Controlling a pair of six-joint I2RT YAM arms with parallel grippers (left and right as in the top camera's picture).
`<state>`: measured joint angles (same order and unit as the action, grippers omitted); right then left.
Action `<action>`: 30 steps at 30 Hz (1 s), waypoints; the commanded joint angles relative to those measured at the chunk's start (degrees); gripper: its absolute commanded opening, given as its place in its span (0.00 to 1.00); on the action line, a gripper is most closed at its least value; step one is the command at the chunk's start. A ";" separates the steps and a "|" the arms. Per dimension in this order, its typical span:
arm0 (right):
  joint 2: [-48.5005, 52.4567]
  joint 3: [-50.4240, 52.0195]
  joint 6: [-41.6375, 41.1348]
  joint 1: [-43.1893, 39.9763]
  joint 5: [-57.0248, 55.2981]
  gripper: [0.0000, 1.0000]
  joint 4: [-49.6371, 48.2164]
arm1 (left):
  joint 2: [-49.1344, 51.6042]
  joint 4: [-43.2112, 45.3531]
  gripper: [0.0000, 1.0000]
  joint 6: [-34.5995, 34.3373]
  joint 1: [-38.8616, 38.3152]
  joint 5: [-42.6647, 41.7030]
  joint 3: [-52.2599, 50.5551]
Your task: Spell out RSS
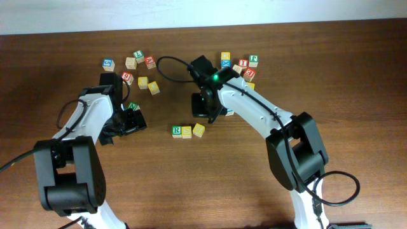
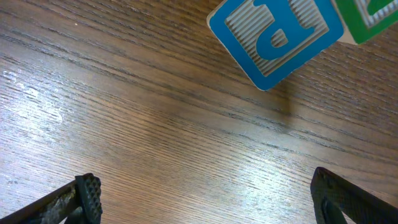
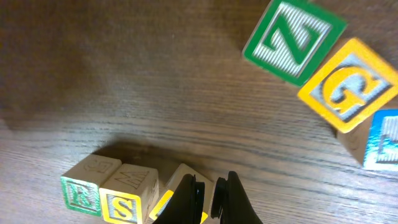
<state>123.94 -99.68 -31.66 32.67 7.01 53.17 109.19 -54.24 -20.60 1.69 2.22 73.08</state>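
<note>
Nearest you, at 9 o'clock of the dark wooden bench (image 1: 356, 76), the left end effector (image 2: 205, 186) is released, jaws spread wide with only bare wood grain between them. In its wrist view a blue-faced wooden letter cube (image 2: 277, 37) lies past the fingertips at 1 o'clock. A green-faced wooden cube (image 2: 373, 15) sits against it at the frame's corner.

At bench centre you have a row of three. The small wooden cube with the green-and-white R face (image 1: 176, 130) is at the 9 o'clock end. The small wooden cube with the yellow S face (image 1: 187, 131) is against it at its 3 o'clock. A second yellow-faced wooden cube (image 1: 199, 130) follows at 3 o'clock again, turned askew from the line, its letter hidden behind the fingers.

The right end effector (image 3: 212, 186) is clenched and empty, its tips at the askew cube; you cannot tell whether they touch it.

Farther out, one loose cluster of lettered wooden cubes (image 1: 131, 62) lies at 11 o'clock and another cube cluster (image 1: 225, 60) at 1 o'clock.
</note>
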 commanded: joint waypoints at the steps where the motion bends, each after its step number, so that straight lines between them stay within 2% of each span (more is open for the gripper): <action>1: 0.33 0.90 0.35 1.16 0.55 0.04 -0.55 | 0.74 -0.09 0.99 -0.57 0.13 0.63 0.90; 17: 0.33 5.27 0.42 3.72 0.57 0.04 -3.39 | 0.74 -0.09 0.99 -0.57 0.13 0.61 0.90; 22: 0.28 4.85 7.21 3.58 5.29 0.04 -4.81 | 0.74 -0.09 0.99 -0.57 0.13 0.63 0.90; 30: -1.20 2.78 7.43 1.95 5.03 0.04 -0.79 | 0.74 -0.09 0.99 -0.57 0.13 0.61 0.90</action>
<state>123.94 -95.35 -25.15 36.03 11.53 49.87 109.19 -54.24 -20.60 1.69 2.22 73.08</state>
